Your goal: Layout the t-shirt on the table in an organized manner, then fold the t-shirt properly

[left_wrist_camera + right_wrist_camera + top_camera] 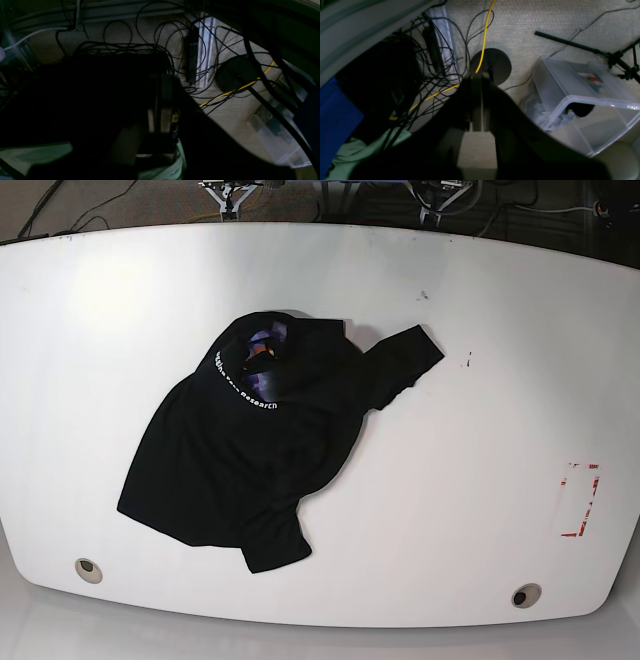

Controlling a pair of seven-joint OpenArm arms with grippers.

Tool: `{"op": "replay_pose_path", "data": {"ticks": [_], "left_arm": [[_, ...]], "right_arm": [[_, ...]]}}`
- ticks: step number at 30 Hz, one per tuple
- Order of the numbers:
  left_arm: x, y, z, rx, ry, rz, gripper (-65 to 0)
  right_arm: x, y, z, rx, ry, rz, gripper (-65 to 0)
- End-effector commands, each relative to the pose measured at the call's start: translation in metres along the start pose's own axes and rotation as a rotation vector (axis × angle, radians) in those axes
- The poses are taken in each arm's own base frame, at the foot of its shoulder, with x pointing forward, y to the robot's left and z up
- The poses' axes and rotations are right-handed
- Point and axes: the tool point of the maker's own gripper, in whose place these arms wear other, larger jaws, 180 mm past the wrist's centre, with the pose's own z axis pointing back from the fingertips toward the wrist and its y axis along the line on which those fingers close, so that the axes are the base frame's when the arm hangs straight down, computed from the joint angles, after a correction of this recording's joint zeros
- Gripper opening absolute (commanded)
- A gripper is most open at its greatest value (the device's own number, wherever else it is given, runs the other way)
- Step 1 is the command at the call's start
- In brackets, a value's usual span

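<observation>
Left gripper point(161, 100) is closed on nothing, its jaws pressed together in the left wrist view, with only floor and cables beyond them. Right gripper point(477, 100) is the same: jaws together, empty, pointing down at carpet, a yellow cable point(483, 37) and a clear bin point(585, 100). Both grippers show at the top of the base view, so both look parked off the table point(480, 330), just past its far edge.

The shirt point(250, 460) lies crumpled on the table, left of centre in the base view, which is the right arm's side. Its long axis runs diagonally: collar point(245, 385) with white lettering up toward the far edge, hem down toward the near left. One sleeve point(405, 360) reaches out toward the middle, another corner point(275, 550) sticks out near the front edge. The red mark point(580, 500) sits well apart on the other side.

By my reading, the right arm is nearer to most of the cloth, and the left arm's closest hold is the outstretched sleeve. Spreading has not begun.
</observation>
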Motion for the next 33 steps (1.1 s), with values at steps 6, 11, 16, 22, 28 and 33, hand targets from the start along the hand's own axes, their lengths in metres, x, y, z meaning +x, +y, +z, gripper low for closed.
{"op": "replay_pose_path", "data": {"ticks": [6, 11, 16, 22, 28, 33], "left_arm": [[-0.0003, 0.003, 0.0003, 0.009, -0.006, 0.003, -64.0], [-0.0006, 0.0023, 0.0003, 0.008, -0.006, 0.003, -64.0], [-0.0009, 0.0015, 0.0003, 0.007, -0.004, 0.001, -64.0], [-0.0013, 0.002, 0.0003, 0.008, -0.003, 0.002, -63.9], [-0.0039, 0.0028, 0.0007, 0.01, 0.0, 0.005, -63.9], [-0.0082, 0.0053, 0.0017, 0.019, -0.002, 0.007, -64.0]], "right_arm": [[-0.0021, -0.0079, 0.0009, -0.016, 0.005, 0.011, -65.0], [-0.003, -0.0062, 0.0006, -0.014, 0.007, 0.006, -65.0], [-0.0007, -0.0064, 0.0007, -0.012, 0.002, 0.0, -65.0], [-0.0022, -0.0067, 0.0008, -0.013, 0.005, 0.0, -65.0], [-0.0034, -0.0074, 0.0011, -0.011, 0.004, 0.002, -65.0], [-0.0037, -0.0113, 0.0026, -0.015, -0.009, 0.007, -65.0]]}}
